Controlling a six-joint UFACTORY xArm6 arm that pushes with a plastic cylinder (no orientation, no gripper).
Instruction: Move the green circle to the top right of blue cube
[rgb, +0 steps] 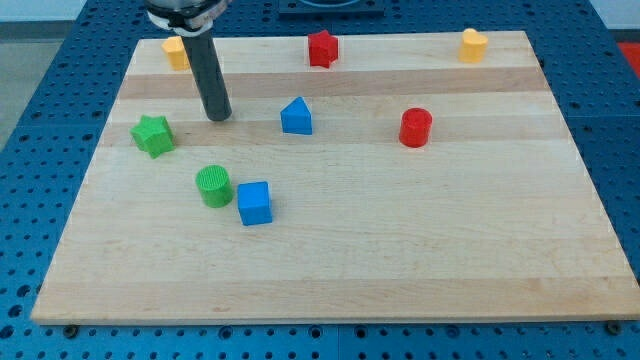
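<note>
The green circle (213, 186) stands on the wooden board, left of centre. The blue cube (254, 203) sits just to its lower right, close beside it or touching. My tip (218, 116) rests on the board above the green circle, well apart from it, about level with the blue pentagon-like block. The rod rises toward the view's top.
A green star (152, 135) lies left of my tip. A blue house-shaped block (296, 117) lies right of it. A red cylinder (415, 128) is at right of centre. A red star (322, 48) and two yellow blocks (176, 52) (473, 45) sit along the top edge.
</note>
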